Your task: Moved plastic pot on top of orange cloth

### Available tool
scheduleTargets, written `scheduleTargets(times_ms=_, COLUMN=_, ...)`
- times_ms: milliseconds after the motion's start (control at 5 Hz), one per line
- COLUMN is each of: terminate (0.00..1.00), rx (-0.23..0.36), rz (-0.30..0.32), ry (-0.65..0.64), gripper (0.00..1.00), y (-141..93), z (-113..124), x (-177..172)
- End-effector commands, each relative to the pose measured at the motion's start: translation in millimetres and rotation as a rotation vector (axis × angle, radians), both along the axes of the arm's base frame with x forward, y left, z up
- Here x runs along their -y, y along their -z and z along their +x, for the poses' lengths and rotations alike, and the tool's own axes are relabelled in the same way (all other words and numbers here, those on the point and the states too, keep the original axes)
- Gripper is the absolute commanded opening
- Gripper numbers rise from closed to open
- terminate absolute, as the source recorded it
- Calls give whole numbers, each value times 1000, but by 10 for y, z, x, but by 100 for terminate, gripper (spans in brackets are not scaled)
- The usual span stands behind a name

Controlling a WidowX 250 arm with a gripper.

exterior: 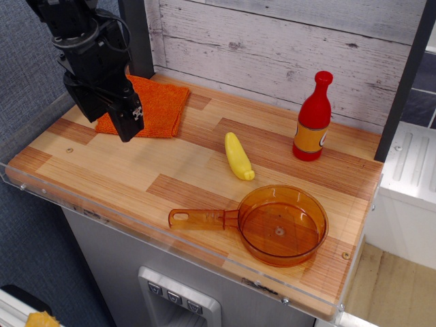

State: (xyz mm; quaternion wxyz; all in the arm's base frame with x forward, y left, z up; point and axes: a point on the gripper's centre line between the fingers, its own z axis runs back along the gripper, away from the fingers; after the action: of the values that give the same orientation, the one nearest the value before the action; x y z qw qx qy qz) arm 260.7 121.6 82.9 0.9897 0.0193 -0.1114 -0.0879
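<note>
The plastic pot (281, 225) is a translucent amber-orange shallow pan at the table's front right, its long handle (201, 218) pointing left. The orange cloth (155, 103) lies flat at the back left of the table. My gripper (127, 126) is black and hangs over the left part of the table, in front of the cloth and partly covering it. It is far from the pot and holds nothing. Its fingers look pressed together.
A yellow banana-like toy (238, 156) lies in the middle of the wooden table (122, 177). A red bottle (314, 119) with an orange label stands at the back right. A plank wall (286, 48) runs behind, and a clear lip edges the table front.
</note>
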Motion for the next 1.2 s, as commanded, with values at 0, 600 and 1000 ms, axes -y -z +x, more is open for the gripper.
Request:
scheduleTargets(times_ms=0, terminate=0, rx=0, rz=0, ry=0, gripper=100, y=0, z=0, x=0)
scheduleTargets(times_ms=600, terminate=0, rx=-2, rz=73, ry=614, gripper=100, y=67, z=17, x=504)
scheduleTargets(times_ms=1000, terminate=0, rx=-138, rz=125, ry=854, gripper=100, y=162, z=-61, x=1011)
